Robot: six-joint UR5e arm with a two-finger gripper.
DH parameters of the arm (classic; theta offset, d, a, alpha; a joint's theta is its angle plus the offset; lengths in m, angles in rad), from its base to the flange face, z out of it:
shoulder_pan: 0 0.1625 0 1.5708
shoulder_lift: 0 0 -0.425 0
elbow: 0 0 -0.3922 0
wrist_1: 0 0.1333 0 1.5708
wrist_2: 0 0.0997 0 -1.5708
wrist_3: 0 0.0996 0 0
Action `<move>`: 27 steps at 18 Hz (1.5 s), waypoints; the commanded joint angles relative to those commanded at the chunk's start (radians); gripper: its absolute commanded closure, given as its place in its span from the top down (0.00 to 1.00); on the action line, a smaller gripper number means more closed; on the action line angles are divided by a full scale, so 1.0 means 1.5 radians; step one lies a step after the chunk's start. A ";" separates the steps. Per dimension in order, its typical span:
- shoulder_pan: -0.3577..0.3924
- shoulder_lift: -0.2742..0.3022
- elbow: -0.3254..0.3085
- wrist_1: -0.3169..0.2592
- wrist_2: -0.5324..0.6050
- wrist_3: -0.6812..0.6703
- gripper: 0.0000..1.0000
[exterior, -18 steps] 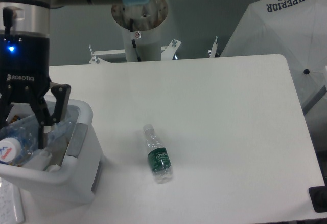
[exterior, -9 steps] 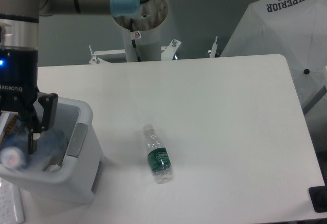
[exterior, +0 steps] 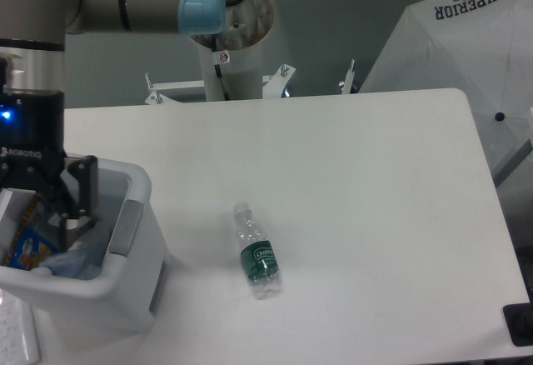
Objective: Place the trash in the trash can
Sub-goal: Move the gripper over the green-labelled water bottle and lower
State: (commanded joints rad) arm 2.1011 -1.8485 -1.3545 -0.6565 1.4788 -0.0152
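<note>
Since the earlier picture the black two-finger pincer (exterior: 42, 215) has shifted a little to the left over the white boxy plastic trash can (exterior: 137, 183), and the bluish clear plastic bottle (exterior: 75, 257) that was near its fingers now lies loose at the bottom of the can, beside a blue-and-yellow printed packet (exterior: 29, 244). The pincer hangs inside the mouth of the can with its jaws standing apart, and it holds nothing, as far as one can see.

One piece of trash is not yet placed: the short clear plastic bottle with dark green label (exterior: 256, 254). It lies on its side on the white surface (exterior: 375, 198), well apart from the can, with its white cap pointing away from the camera.

This bottle looks empty or nearly empty, so it is probably very light. Its thin wall is likely soft and will give under pressure, and the smooth round body may roll or slip. A good place to take hold is probably across the middle, at the label, with the fingers closing on the two long sides.
</note>
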 joint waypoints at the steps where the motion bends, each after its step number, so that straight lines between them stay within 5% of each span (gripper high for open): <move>1: 0.025 0.002 -0.006 -0.002 0.000 -0.010 1.00; 6: 0.135 0.006 -0.071 -0.005 -0.001 -0.016 1.00; 10: 0.177 -0.032 -0.112 -0.007 -0.002 0.006 1.00; 14: 0.187 -0.080 -0.120 -0.018 0.000 0.032 1.00; 19: 0.188 -0.104 -0.174 -0.030 0.008 0.032 1.00; 27: 0.184 -0.142 -0.189 -0.050 0.029 0.034 1.00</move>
State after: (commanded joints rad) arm 2.3777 -2.0617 -1.6383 -0.7317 1.5217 0.0353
